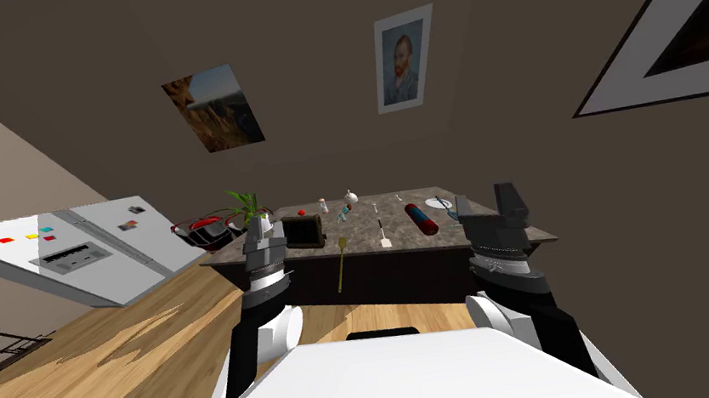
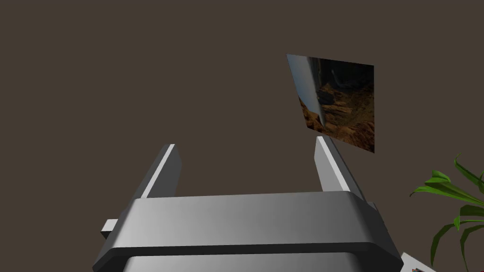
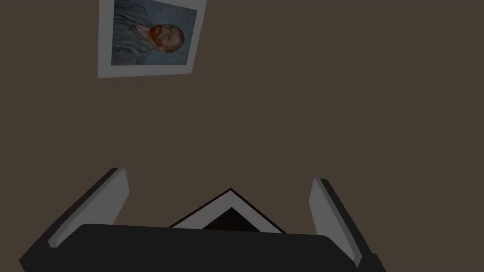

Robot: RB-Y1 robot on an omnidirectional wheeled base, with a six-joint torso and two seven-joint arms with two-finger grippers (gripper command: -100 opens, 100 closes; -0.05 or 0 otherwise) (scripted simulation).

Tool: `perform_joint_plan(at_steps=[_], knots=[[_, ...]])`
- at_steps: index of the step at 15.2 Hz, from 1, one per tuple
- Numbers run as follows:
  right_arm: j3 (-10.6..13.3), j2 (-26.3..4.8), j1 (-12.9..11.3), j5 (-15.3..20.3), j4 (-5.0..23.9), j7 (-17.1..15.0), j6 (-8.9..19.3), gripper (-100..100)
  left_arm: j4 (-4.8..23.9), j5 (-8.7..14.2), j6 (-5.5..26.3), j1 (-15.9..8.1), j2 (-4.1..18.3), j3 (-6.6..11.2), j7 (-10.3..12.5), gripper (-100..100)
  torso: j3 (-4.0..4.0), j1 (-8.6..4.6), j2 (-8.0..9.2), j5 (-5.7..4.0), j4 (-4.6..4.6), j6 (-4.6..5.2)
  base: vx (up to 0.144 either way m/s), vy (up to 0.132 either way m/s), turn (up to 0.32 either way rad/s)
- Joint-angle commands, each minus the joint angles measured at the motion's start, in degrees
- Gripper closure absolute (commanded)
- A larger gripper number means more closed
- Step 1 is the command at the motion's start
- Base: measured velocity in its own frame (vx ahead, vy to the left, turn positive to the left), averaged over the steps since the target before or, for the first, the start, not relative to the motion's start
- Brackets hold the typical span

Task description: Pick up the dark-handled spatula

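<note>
The dark-handled spatula lies on the stone-patterned table top ahead of me, its thin dark handle pointing away and its pale blade toward the near edge. My left gripper is raised in front of the table's left corner, open and holding nothing. My right gripper hangs at the table's right end, open as well. Both are well short of the spatula, which lies between them.
On the table stand a black toaster, a dark red cylinder, a plate and small bottles. A yellowish spoon overhangs the near edge. A plant, a pan and a fridge are on the left.
</note>
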Motion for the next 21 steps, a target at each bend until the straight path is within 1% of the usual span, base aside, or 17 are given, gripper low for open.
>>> perform_joint_plan(at_steps=[1, 2, 3, 4, 5, 6, 7, 8, 11, 12, 13, 14, 15, 18, 19, 20, 21], knots=[[0.17, -2.37, 0.25, -0.37, 0.36, -0.07, 0.28, -100, 0.00, 0.00, 0.00, 0.00, 0.00, 0.00, 0.00, 0, 0.00, 0.00, 0.00, 0.00, 0.00, 0.00, -0.009, 0.008, 0.038], [0.35, -3.70, 0.51, -0.75, 0.73, -0.14, 0.56, -100, 0.00, 0.00, 0.00, 0.00, 0.00, 0.00, 0.00, 0, 0.01, 0.01, 0.02, 0.00, 0.00, -0.01, -0.021, 0.024, 0.077], [0.35, -4.24, 0.51, -0.75, 0.73, -0.14, 0.56, -100, 0.00, 0.00, 0.00, 0.00, 0.00, 0.00, 0.00, 0, 0.03, 0.05, 0.06, 0.01, 0.01, -0.01, -0.029, 0.029, 0.042], [0.58, -6.00, 0.86, -1.25, 1.22, -0.24, 0.94, -100, 0.00, 0.00, 0.00, 0.00, 0.00, 0.00, 0.00, 0, 0.05, 0.08, 0.09, 0.02, 0.02, -0.01, -0.041, 0.037, 0.048], [0.58, -6.36, 0.86, -1.25, 1.22, -0.24, 0.94, -100, 0.00, 0.00, 0.00, -0.01, 0.00, 0.00, 0.00, 0, 0.07, 0.11, 0.13, 0.02, 0.02, -0.01, -0.040, 0.037, 0.046], [0.87, -8.19, 1.29, -1.87, 1.82, -0.35, 1.40, -100, 0.00, 0.00, 0.00, -0.01, 0.00, 0.00, 0.00, 0, 0.09, 0.13, 0.15, 0.03, 0.03, -0.01, -0.039, 0.040, 0.079], [0.87, -8.68, 1.29, -1.87, 1.82, -0.35, 1.40, -100, 0.00, 0.00, 0.00, -0.01, 0.00, -0.01, 0.00, 0, 0.09, 0.14, 0.17, 0.03, 0.03, -0.02, -0.039, 0.037, 0.061], [1.20, -10.40, 1.79, -2.60, 2.53, -0.48, 1.95, -100, 0.00, 0.00, 0.00, -0.01, 0.00, -0.01, 0.00, 0, 0.10, 0.14, 0.17, 0.03, 0.04, -0.01, -0.046, 0.046, 0.071], [1.57, -13.86, 2.37, -3.44, 3.34, -0.62, 2.57, -100, 0.00, 0.00, 0.00, -0.01, 0.00, -0.01, 0.00, 0, 0.11, 0.17, 0.20, 0.04, 0.04, -0.02, -0.046, 0.048, 0.079], [1.98, -15.32, 3.02, -4.38, 4.24, -0.77, 3.27, -100, 0.00, 0.00, 0.00, -0.01, -0.01, -0.01, 0.00, 0, 0.12, 0.19, 0.21, 0.04, 0.04, -0.01, -0.051, 0.059, 0.111], [1.98, -16.66, 3.02, -4.38, 4.24, -0.77, 3.27, -100, 0.00, 0.00, 0.00, -0.01, -0.01, -0.01, 0.00, 0, 0.12, 0.21, 0.22, 0.04, 0.04, -0.02, -0.053, 0.055, 0.091], [1.98, -16.69, 3.02, -4.38, 4.24, -0.77, 3.27, -100, 0.00, 0.00, 0.00, -0.01, -0.01, -0.01, 0.00, 0, 0.13, 0.21, 0.23, 0.05, 0.05, -0.01, -0.038, 0.039, 0.018], [2.44, -18.76, 3.73, -5.42, 5.23, -0.94, 4.03, -100, 0.00, 0.00, 0.00, -0.01, 0.00, 0.00, 0.00, 0, 0.12, 0.18, 0.21, 0.04, 0.05, 0.00, -0.042, 0.051, 0.079], [2.92, -22.62, 4.49, -6.54, 6.29, -1.12, 4.85, -100, 0.00, 0.00, 0.00, -0.01, -0.01, -0.01, 0.00, 0, 0.14, 0.24, 0.24, 0.05, 0.05, -0.03, -0.055, 0.062, 0.115], [2.92, -22.76, 4.49, -6.54, 6.29, -1.12, 4.85, -100, 0.00, 0.00, 0.00, -0.01, -0.01, -0.01, 0.00, 0, 0.15, 0.24, 0.26, 0.06, 0.06, -0.02, -0.036, 0.046, 0.021], [3.44, -24.77, 5.32, -7.75, 7.43, -1.30, 5.73, -100, 0.00, 0.00, 0.00, -0.01, -0.01, -0.01, 0.00, 0, 0.13, 0.20, 0.22, 0.05, 0.05, 0.00, -0.033, 0.063, 0.091], [3.44, -25.98, 5.32, -7.75, 7.43, -1.30, 5.73, -100, 0.00, 0.00, 0.00, -0.01, -0.01, -0.01, 0.00, 0, 0.11, 0.22, 0.19, 0.05, 0.04, -0.02, -0.038, 0.063, 0.113]])
